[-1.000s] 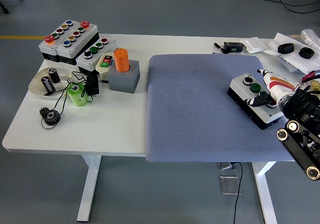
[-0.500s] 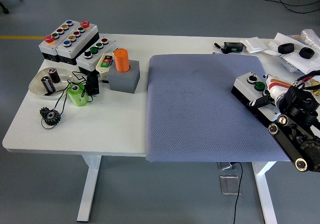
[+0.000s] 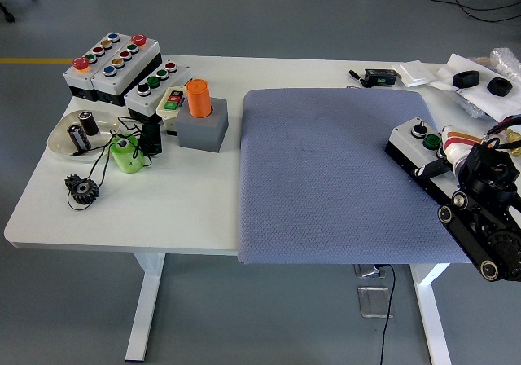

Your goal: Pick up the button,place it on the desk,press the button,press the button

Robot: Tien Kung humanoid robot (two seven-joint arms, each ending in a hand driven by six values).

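A button box with a white top, black base, one black button and one green button sits at the right edge of the blue-grey mat. My right hand comes in from the lower right and is shut on the box's right end, hiding that end. I cannot tell whether the box rests on the mat or hangs just above it. No left arm shows.
At the far left of the white table stand other button boxes, an orange cylinder on a grey block, a green cylinder, a bowl and a gear. Black parts lie at the back right.
My right hand has come down and closed on the button box, which has shifted only a little to the right. Nothing on the left has moved.
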